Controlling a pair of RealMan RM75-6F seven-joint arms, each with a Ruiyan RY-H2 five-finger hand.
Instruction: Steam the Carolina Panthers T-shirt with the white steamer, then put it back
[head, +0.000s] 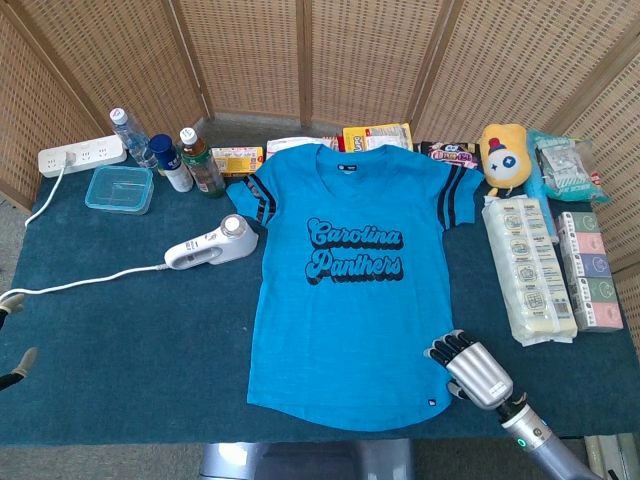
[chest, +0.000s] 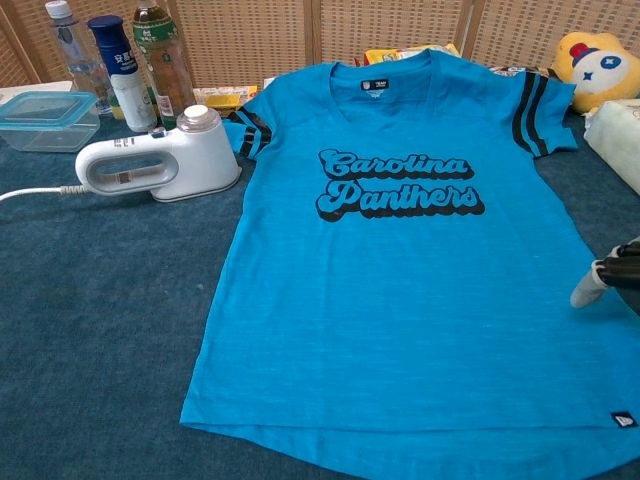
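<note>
Head view shows the right hand (head: 472, 367) at the near right of the table, its fingers (head: 446, 347) apart and holding nothing, their pale tips over the lower right edge of the Carolina Panthers T-shirt (head: 350, 270). Chest view catches one pale fingertip and the dark fingers of that hand (chest: 586, 291) at the right border, over the shirt's right side. The left hand (head: 20, 368) barely shows at the left edge of the head view, only two pale tips near the table's edge, well apart, so it is open.

The blue shirt lies flat, face up, in the middle of the dark blue table (head: 120, 340), collar toward the wicker screen (head: 300, 60). The white steamer (head: 209, 244) rests on the table just beside the shirt's left sleeve, untouched, well apart from both hands, its white cord (head: 90, 280) trailing toward the left edge.

Behind the steamer stand three bottles (head: 165, 155) and a clear lidded box (head: 119, 188), with a white power strip (head: 80, 156) at the far left corner. A yellow plush toy (head: 502, 157) and packaged goods (head: 527, 266) sit along the right side
</note>
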